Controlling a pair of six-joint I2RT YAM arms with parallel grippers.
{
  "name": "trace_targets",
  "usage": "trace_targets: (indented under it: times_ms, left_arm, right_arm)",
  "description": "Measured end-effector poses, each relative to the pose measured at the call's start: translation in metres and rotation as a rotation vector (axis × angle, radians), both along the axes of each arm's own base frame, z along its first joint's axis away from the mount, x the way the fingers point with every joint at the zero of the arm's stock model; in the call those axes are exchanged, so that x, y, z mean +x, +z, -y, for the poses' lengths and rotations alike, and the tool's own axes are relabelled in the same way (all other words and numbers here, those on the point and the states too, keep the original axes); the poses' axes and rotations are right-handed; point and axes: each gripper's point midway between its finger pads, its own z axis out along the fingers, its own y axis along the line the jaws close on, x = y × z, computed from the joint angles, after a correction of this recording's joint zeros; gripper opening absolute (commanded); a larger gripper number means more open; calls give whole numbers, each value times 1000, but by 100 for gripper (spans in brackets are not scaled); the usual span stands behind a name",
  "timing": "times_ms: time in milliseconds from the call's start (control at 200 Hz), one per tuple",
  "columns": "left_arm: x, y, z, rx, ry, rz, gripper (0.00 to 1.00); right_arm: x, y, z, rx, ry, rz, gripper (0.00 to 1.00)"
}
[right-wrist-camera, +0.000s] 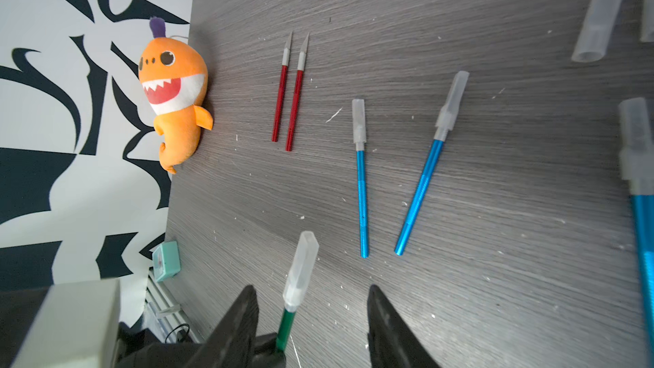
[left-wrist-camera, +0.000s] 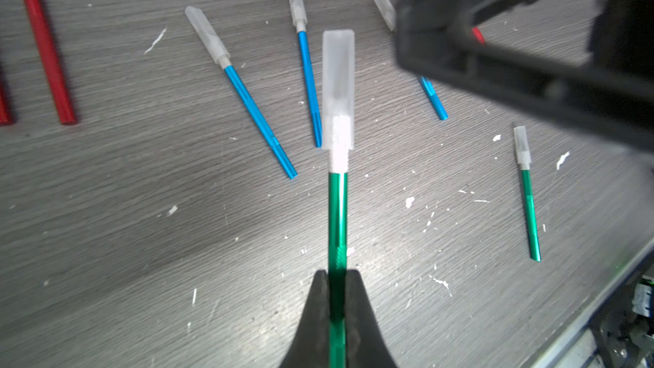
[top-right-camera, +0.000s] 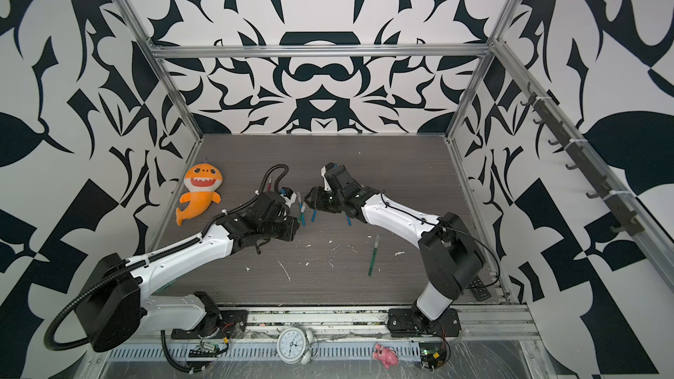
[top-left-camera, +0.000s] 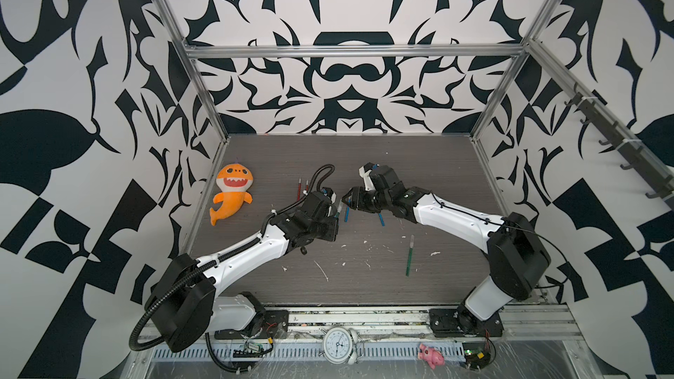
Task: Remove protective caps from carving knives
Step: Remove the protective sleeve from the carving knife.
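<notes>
Reaching in from opposite sides, our two arms meet over the middle of the table (top-left-camera: 291, 154), elbows bent and wrists turned toward each other. Our left gripper (left-wrist-camera: 337, 276) is closed tight on the handle of a green knife (left-wrist-camera: 338, 214). It holds the knife lifted off the surface, with the capped end pointing at the other arm. Our right gripper (right-wrist-camera: 311, 299) faces it with jaws parted. Its black fingers (right-wrist-camera: 244, 316) stand on either side of the knife's cap (right-wrist-camera: 300, 270), and a gap shows on both sides, so it grips nothing.

The held handle is a thin, glossy metallic rod with a knurled band, ending in a pale ribbed collar. The cap is a frosted, translucent plastic sleeve with flat sides, and a blade shows dimly inside it.

The table is dark grey with a fine wood grain, scattered with white flecks (left-wrist-camera: 155, 41). We see three blue knives (left-wrist-camera: 260, 118) lying near the grippers, all capped. A second green knife (top-left-camera: 410, 255), also capped, lies well apart on the right arm's side. Two red knives (right-wrist-camera: 294, 107) lie side by side with their grey pointed blades bare. Loose caps (right-wrist-camera: 598, 23), hollow and open-ended, rest on the wood. An orange plush shark (right-wrist-camera: 173, 100) lies against the patterned wall.
</notes>
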Motion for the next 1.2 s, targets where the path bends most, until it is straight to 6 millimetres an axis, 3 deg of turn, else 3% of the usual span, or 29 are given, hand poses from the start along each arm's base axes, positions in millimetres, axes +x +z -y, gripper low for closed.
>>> trace_targets:
  times_ms: [1205]
  left_arm:
    - [0, 1, 4, -15, -8, 13, 0]
  right_arm:
    - [6, -18, -20, 91, -18, -55, 23]
